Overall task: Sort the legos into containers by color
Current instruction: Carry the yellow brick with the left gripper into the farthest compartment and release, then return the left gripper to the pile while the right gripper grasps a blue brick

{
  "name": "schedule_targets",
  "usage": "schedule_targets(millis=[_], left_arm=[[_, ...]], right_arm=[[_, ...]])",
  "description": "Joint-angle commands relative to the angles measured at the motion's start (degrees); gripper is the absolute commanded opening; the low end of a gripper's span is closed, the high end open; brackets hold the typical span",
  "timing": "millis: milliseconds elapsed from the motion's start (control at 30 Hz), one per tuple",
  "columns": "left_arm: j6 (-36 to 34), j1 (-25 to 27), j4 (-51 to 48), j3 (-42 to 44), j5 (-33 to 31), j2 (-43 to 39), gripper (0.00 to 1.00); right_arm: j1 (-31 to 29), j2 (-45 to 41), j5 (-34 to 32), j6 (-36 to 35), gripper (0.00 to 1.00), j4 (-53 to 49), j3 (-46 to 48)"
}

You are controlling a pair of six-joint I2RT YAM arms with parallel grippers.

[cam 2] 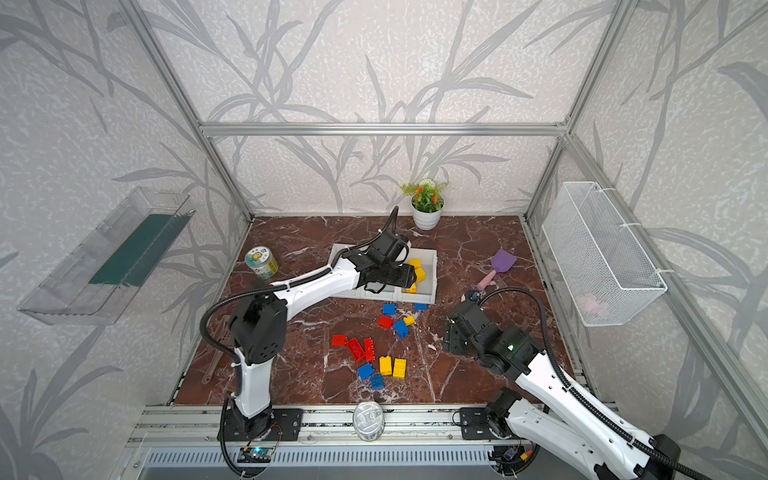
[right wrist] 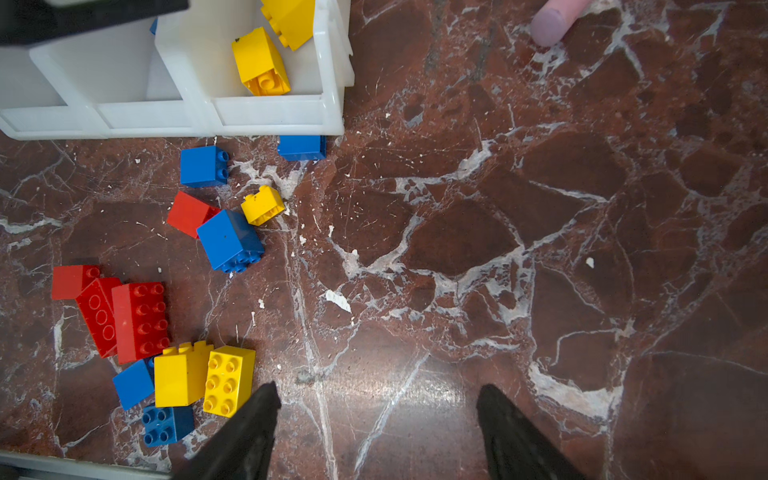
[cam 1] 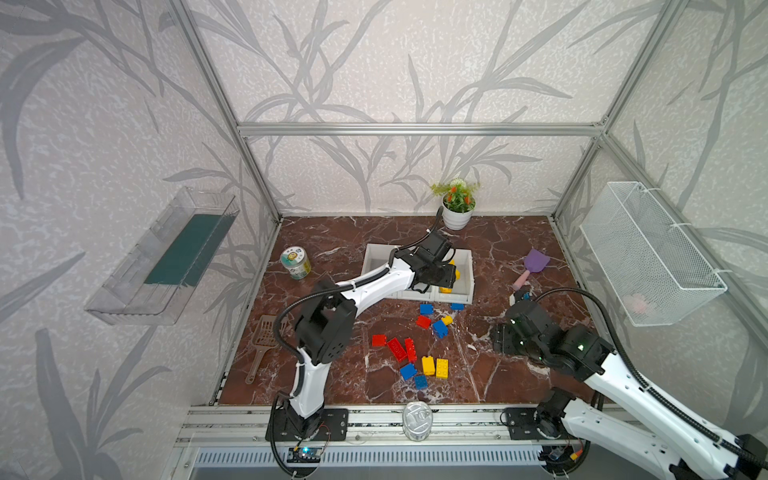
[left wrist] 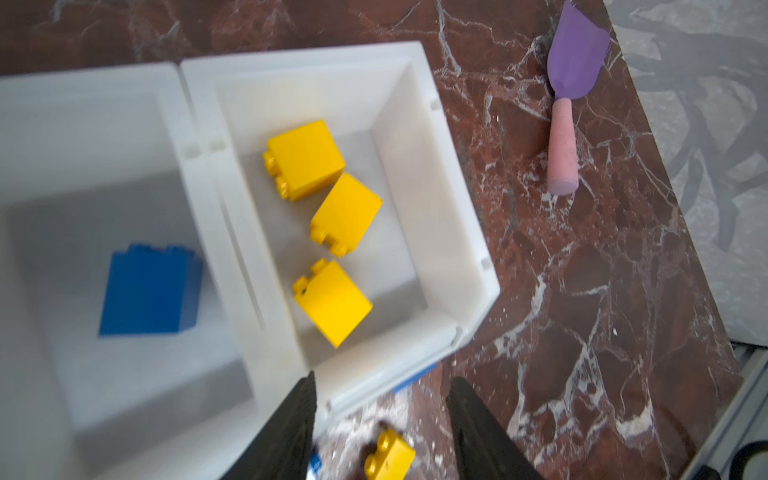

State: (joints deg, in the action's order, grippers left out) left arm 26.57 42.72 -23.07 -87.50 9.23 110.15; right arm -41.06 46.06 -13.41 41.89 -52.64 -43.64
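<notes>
The containers (cam 1: 454,297) (cam 2: 432,286) are three joined white bins at mid-table. My left gripper (cam 1: 446,276) (cam 2: 409,276) (left wrist: 384,403) hangs open and empty over the right bin's front edge. Three yellow legos (left wrist: 347,212) lie in that bin, and a blue one (left wrist: 149,289) lies in the middle bin. Loose legos are scattered in front of the bins: red (cam 1: 399,347) (right wrist: 139,320), blue (cam 1: 439,328) (right wrist: 230,241) and yellow (cam 1: 434,366) (right wrist: 228,380). My right gripper (cam 1: 500,337) (cam 2: 451,336) (right wrist: 376,411) is open over bare marble, to the right of the pile.
A green-lidded jar (cam 1: 295,262) stands left of the bins, and a brown slotted scoop (cam 1: 264,340) lies by the left edge. A purple scoop (cam 1: 534,266) lies to the right and a potted plant (cam 1: 457,208) at the back. A wire basket (cam 1: 648,253) and a clear tray (cam 1: 166,257) hang on the walls.
</notes>
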Motion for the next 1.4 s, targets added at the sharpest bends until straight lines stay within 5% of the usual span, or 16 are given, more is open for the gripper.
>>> schedule_targets(millis=[0, 533, 900, 1367], left_arm=[[2.07, -0.83, 6.02, 9.50, -1.74, -9.93, 0.55], [12.37, -5.22, 4.83, 51.59, -14.07, -53.80, 0.58], [16.81, -5.34, 0.55, 59.27, -18.46, -67.84, 0.58], [17.90, -5.36, -1.46, 60.65, -18.92, -70.68, 0.58]], right_arm=[[-0.57, 1.62, 0.56, -0.96, 0.76, 0.73, 0.50], [-8.06, 24.80, 4.99, -8.43, 0.76, 12.93, -6.26], [-8.07, 40.43, 9.51, -13.96, 0.69, 17.85, -14.27], [-7.99, 50.37, 9.60, -15.52, 0.55, 19.07, -18.40]])
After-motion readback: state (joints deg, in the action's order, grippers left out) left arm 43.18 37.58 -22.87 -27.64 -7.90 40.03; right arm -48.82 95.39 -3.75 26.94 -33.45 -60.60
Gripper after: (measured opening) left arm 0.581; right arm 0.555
